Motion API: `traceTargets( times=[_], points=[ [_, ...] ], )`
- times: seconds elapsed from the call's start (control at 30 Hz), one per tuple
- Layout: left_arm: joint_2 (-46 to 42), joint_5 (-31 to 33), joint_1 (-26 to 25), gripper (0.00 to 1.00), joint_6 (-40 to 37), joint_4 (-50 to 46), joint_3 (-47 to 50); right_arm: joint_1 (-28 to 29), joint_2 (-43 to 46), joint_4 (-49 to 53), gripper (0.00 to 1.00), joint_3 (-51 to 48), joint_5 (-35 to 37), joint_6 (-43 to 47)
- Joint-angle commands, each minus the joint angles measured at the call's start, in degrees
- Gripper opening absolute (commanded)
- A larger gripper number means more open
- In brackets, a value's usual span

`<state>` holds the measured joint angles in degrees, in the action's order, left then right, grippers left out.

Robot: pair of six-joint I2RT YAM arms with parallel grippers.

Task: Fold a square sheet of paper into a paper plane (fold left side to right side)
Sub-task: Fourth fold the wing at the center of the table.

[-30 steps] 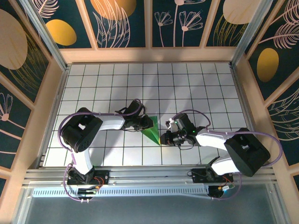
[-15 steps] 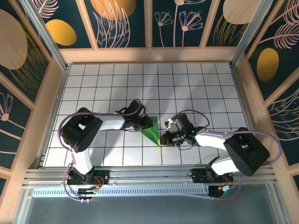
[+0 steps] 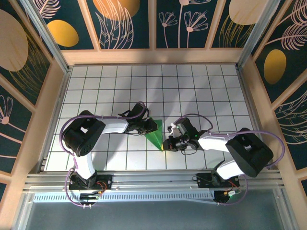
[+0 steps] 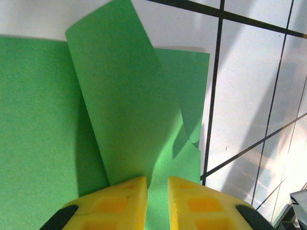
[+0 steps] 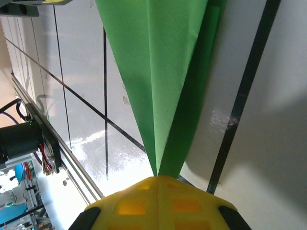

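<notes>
The green sheet of paper (image 3: 156,134) lies mid-table, folded into a narrow pointed dart shape with its tip toward the near right. My left gripper (image 3: 145,127) is at its wide left end. In the left wrist view the yellow fingers (image 4: 115,201) stand nearly together with a raised green flap (image 4: 124,96) running up from the slit between them. My right gripper (image 3: 165,144) is at the pointed tip. In the right wrist view its pads (image 5: 158,178) are pressed shut on the tip, and the layered paper (image 5: 158,62) fans out away from them.
The table is a white grid of tiles (image 3: 201,91) with wooden walls (image 3: 153,56) at the back and sides. A metal rail (image 3: 153,179) runs along the near edge by the arm bases. Open tiles lie behind the paper.
My right gripper has slid a little left onto the paper's tip and closed on it. The left gripper and the paper's wide end have stayed put.
</notes>
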<state>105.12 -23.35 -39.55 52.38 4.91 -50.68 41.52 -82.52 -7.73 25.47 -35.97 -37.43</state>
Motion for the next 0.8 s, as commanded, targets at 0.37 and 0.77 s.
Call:
traceTargets(
  times=[0.37,0.77],
  points=[
    [1.05,2.26,-0.08,0.20,0.01,-4.34,1.11,1.92,-2.86,-0.46,0.05,0.13,0.08,-0.28],
    [1.20,2.35,-0.09,0.20,0.00,-4.38,1.12,1.90,-0.20,3.60,0.09,0.72,1.80,0.69]
  ],
)
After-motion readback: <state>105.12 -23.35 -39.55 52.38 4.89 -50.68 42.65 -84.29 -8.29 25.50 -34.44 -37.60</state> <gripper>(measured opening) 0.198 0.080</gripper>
